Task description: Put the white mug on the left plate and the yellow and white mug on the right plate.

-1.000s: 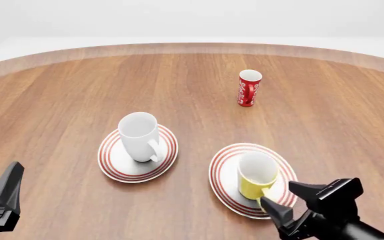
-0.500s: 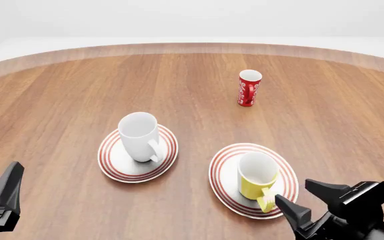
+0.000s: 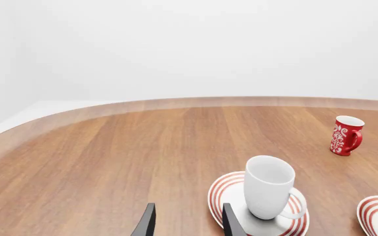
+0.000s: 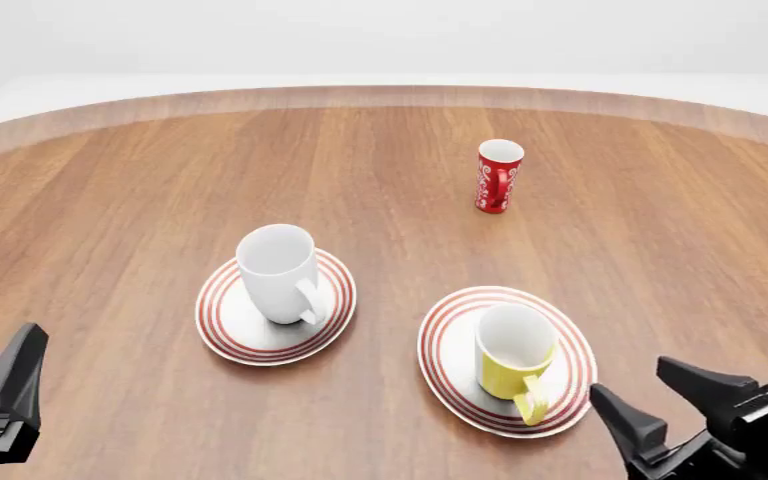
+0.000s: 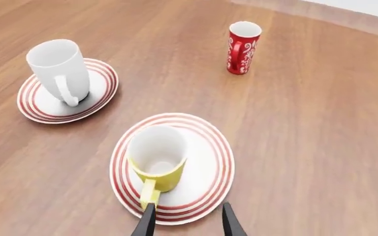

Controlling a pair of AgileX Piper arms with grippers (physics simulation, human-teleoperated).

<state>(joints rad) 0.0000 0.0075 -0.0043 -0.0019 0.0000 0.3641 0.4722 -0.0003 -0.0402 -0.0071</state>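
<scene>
The white mug [image 4: 277,270] stands upright on the left plate [image 4: 224,322]. The yellow and white mug [image 4: 510,350] stands upright on the right plate [image 4: 443,350], with its handle toward the near edge. My right gripper [image 4: 635,382] is open and empty, a little nearer and to the right of that plate, clear of the mug handle. In the right wrist view its fingers [image 5: 147,221] frame the plate's [image 5: 208,162] near rim in front of the yellow mug [image 5: 156,157]. My left gripper [image 4: 13,380] is open and empty at the near left, apart from the white mug [image 3: 267,187].
A slim red cup [image 4: 498,176] with white markings stands upright at the back, right of centre, also seen in the wrist views [image 5: 243,46] [image 3: 345,135]. The round wooden table's far edge [image 4: 384,95] curves behind it.
My right gripper has drawn back from the yellow mug's handle toward the near right corner, staying open. The mug stays on its plate. The left arm has not moved.
</scene>
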